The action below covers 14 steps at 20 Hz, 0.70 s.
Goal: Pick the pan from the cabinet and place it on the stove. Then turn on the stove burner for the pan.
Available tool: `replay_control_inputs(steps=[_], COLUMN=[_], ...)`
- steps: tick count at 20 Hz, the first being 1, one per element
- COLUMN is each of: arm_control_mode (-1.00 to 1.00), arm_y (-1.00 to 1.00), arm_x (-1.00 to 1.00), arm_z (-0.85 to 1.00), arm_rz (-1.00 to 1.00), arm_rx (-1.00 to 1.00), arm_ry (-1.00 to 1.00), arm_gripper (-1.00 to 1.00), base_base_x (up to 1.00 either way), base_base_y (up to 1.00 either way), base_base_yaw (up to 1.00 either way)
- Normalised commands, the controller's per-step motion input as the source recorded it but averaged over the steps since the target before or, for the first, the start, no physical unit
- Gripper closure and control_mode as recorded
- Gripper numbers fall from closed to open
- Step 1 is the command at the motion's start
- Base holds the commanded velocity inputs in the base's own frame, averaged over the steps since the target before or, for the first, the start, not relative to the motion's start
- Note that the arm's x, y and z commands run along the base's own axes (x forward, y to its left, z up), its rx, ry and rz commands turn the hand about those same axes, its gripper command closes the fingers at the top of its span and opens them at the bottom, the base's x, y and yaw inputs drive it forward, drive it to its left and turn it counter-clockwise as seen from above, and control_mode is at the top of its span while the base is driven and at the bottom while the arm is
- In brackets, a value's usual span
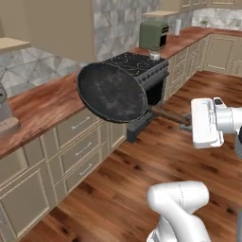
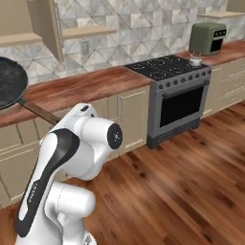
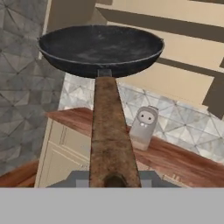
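The round black pan with a worn grey surface hangs in the air in front of the counter, left of the stove, tilted with its inside toward the left base camera. My gripper is shut on the end of its long brown handle. In the hand view the handle runs up from my gripper to the pan. The right base view has the pan at the left edge and the black stove far right of it. The beige cabinet stands open, its shelves bare.
A green toaster stands on the wooden counter beyond the stove, and a small silver pot sits on the stove's far corner. A grey stand mixer is on the counter under the cabinet. Low drawers line the wooden floor.
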Motion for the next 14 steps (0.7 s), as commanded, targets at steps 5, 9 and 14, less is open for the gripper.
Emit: replay_control_inputs(steps=[5, 9, 14], arm_control_mode=[1.00, 1.00, 1.00], arm_y=[0.00, 0.00, 0.00], arm_x=[0.00, 0.00, 0.00], arm_z=[0.00, 0.00, 0.00], arm_rz=[0.00, 0.00, 0.00], arm_rx=[0.00, 0.00, 0.00], arm_ry=[0.00, 0.00, 0.00], arm_gripper=[1.00, 1.00, 1.00], base_base_x=[-0.24, -0.02, 0.30], base_base_y=[-0.37, -0.20, -0.02], base_base_yaw=[-0.45, -0.43, -0.41])
